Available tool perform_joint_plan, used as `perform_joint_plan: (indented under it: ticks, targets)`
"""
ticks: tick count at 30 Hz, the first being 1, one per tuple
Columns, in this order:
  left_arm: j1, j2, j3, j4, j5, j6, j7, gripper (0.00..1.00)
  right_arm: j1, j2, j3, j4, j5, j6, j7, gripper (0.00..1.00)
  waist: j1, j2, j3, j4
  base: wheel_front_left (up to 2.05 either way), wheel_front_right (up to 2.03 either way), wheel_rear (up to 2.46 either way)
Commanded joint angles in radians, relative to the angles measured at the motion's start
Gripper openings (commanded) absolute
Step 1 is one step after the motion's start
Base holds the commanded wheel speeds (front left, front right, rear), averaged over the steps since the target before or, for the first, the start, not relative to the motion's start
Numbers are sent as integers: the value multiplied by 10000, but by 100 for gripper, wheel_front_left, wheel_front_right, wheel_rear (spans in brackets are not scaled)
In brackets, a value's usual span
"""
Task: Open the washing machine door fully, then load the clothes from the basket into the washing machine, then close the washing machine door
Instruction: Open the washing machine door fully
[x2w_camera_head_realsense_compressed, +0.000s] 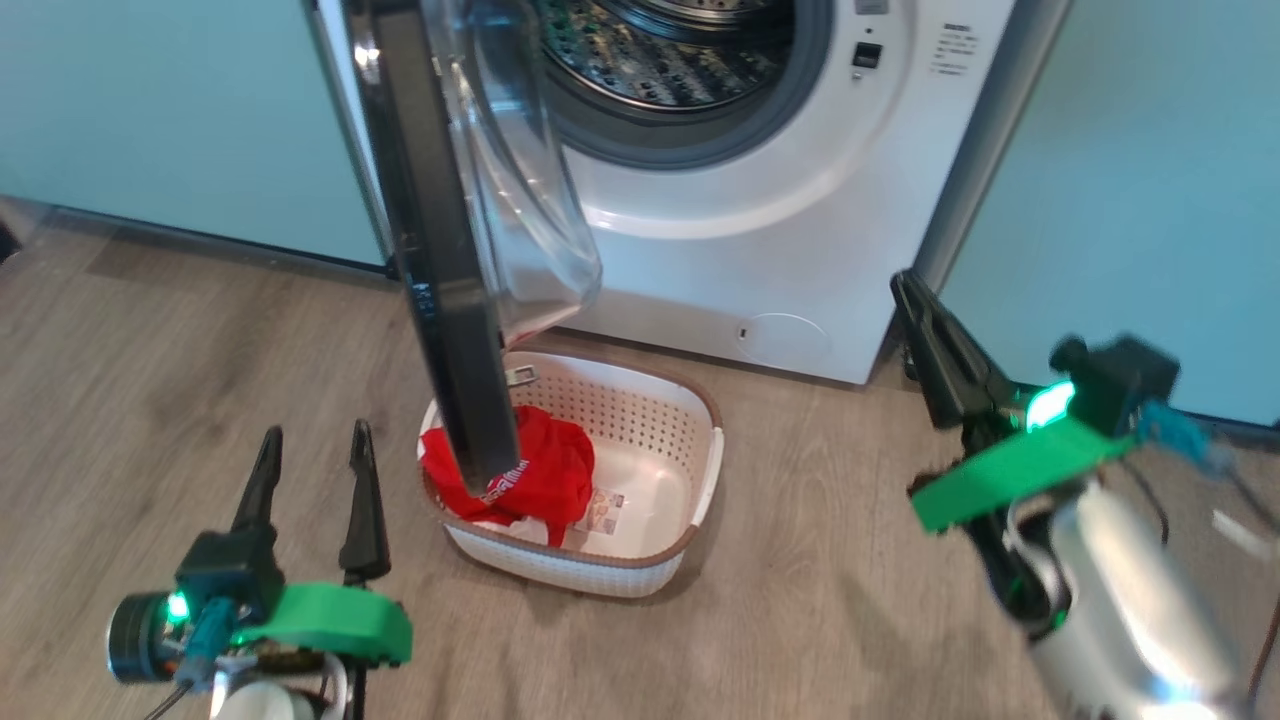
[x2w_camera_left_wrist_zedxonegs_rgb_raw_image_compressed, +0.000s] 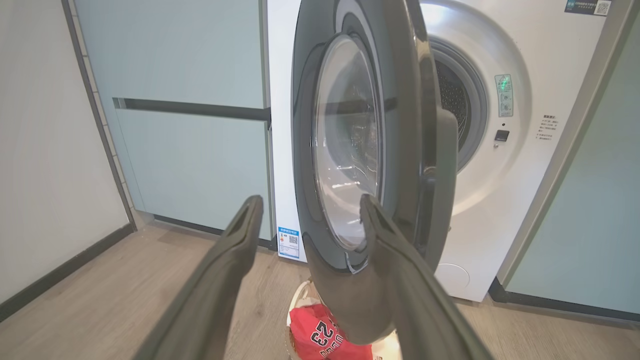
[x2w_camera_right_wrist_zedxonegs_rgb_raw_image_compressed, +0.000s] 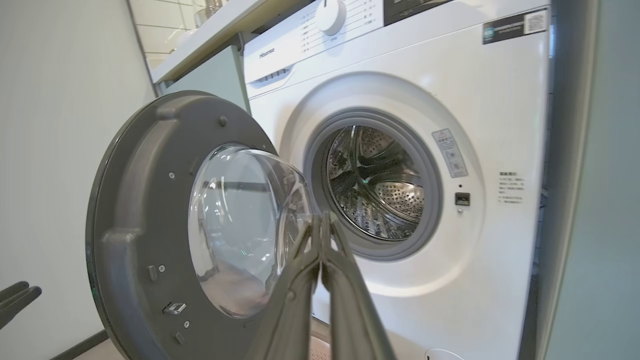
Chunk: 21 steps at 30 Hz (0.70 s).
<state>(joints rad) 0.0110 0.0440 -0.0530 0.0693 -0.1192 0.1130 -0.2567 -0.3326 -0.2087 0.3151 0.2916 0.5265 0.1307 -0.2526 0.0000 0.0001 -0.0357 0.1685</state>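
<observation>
The white washing machine stands at the top centre with its drum exposed. The washing machine door is swung out towards me, edge-on, its clear glass bowl facing right. Beneath the door, the cream basket sits on the floor and holds the red clothes, partly hidden by the door's rim. My left gripper is open and empty, left of the basket; its wrist view faces the door and the jersey. My right gripper is shut on nothing, off the machine's lower right corner.
Pale teal cabinets flank the machine on the left and also on the right. A pale wall with a dark baseboard closes the far left. Wood floor lies around the basket.
</observation>
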Motion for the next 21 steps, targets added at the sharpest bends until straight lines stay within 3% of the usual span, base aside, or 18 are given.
perform_joint_plan:
  ticks: [1,6,12,14,21]
  targets:
    - [-172,62,447,-258,-134,-105,-51,100,500,383,-274,-648,-429,0,-87,0,0,-1,35,-151,0,0,0]
    - [-145,62,571,10,-613,-460,-51,100,1588,1052,-1090,-1327,-1607,0,-89,0,0,-1,31,-286,0,0,0]
    - [-72,62,723,149,-1111,-851,-51,100,2236,1379,-1275,-1137,-1908,0,-90,0,0,-1,-73,-289,0,0,0]
    - [-5,62,719,214,-1179,-966,-51,100,2319,1425,-1388,-1023,-2083,0,-90,100,0,-1,-101,-265,0,0,0]
    - [93,62,792,273,-1173,-1053,-51,100,2310,1540,-1542,-952,-2199,0,-91,100,0,-1,-118,-230,0,0,0]
